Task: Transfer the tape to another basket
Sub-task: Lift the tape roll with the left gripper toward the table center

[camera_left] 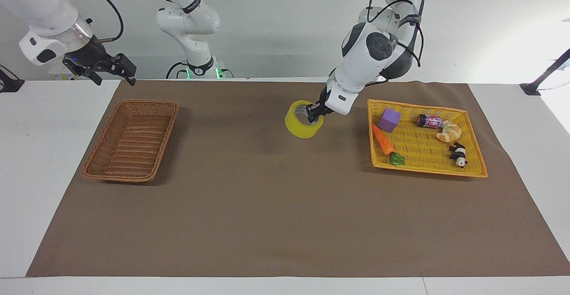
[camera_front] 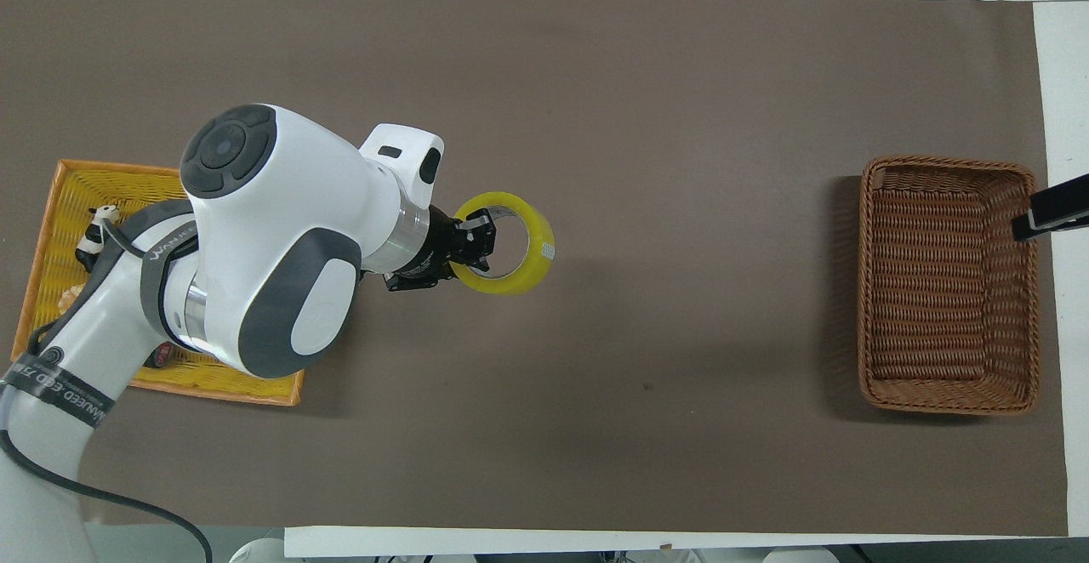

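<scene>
The tape (camera_left: 299, 128), a wide yellow roll, hangs in my left gripper (camera_left: 314, 114) above the brown mat, between the yellow tray and the basket. The gripper is shut on the roll's wall, one finger inside the ring. In the overhead view the tape (camera_front: 533, 258) shows at the left gripper (camera_front: 476, 240). The brown wicker basket (camera_left: 116, 175) sits empty toward the right arm's end of the table and shows in the overhead view (camera_front: 863, 291). My right gripper (camera_left: 111, 75) is open and waits in the air by the basket's edge; only a fingertip (camera_front: 1051, 214) shows from overhead.
The yellow flat tray (camera_left: 427, 169) lies toward the left arm's end and holds a purple cube (camera_left: 388, 120), a carrot (camera_left: 383, 140), a can (camera_left: 428, 120), a croissant (camera_left: 449, 132) and a panda (camera_left: 458, 154). A brown mat (camera_left: 267, 206) covers the table.
</scene>
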Available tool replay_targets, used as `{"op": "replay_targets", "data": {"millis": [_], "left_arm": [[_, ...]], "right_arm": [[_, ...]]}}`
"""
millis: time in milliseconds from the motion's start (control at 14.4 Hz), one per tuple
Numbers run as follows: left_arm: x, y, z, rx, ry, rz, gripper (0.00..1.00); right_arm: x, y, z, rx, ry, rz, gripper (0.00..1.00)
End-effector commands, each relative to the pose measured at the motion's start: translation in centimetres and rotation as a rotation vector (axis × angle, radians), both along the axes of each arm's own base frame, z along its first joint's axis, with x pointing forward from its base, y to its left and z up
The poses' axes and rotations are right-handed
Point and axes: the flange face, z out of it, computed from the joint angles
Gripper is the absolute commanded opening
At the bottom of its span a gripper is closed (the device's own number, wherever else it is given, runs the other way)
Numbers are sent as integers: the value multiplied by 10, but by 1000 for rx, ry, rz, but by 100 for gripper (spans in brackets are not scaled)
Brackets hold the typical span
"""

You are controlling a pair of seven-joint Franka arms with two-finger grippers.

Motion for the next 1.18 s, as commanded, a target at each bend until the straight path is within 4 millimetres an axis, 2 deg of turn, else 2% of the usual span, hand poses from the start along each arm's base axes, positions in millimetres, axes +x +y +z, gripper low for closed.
{"op": "replay_targets", "data": {"millis": [0, 139, 279, 488, 697, 836, 1114], "left_arm": [[7, -3, 8, -36, 11, 32, 1], [13, -7, 11, -80, 32, 59, 1], [13, -8, 13, -83, 35, 70, 1], [14, -11, 17, -89, 27, 69, 1], [12, -14, 16, -86, 33, 74, 1], [11, -15, 17, -86, 33, 75, 1], [12, -15, 17, -88, 31, 91, 1]], "right_arm": [[-6, 28, -18, 218, -51, 12, 99], [3, 55, -32, 455, -83, -36, 99], [17, 97, -48, 621, -123, -77, 99], [34, 171, -99, 692, -140, -89, 99], [36, 240, -145, 727, -136, -88, 99], [28, 259, -163, 763, -114, -119, 99], [10, 292, -175, 794, -100, -166, 99]]}}
